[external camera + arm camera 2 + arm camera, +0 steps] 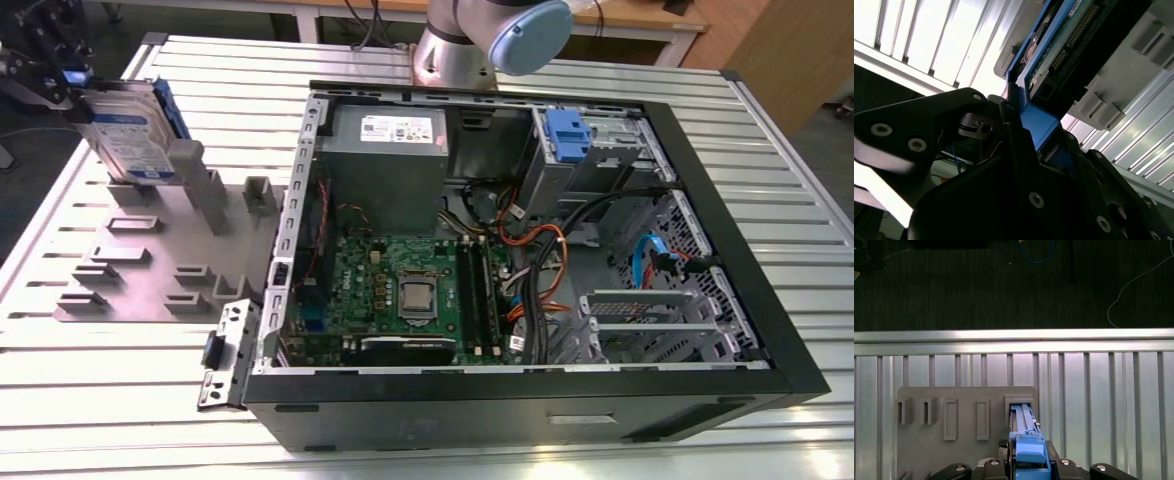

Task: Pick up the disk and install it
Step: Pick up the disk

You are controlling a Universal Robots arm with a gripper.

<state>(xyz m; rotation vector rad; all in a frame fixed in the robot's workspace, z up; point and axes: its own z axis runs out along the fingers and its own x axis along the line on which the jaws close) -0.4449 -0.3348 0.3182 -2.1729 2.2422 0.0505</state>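
Now the gripper [74, 85], upper left in the exterior view, has its jaws closed on the disk [130, 135], which stands on edge, long axis near upright, lower end in the rack [147, 270].

We see a ribbed silver aluminium counter [120, 400]. On it, at the exterior view's left, lies a flat grey slotted plastic holder [147, 270]; just beside it, centre and right, an open black computer case [534, 415] lies on its side.
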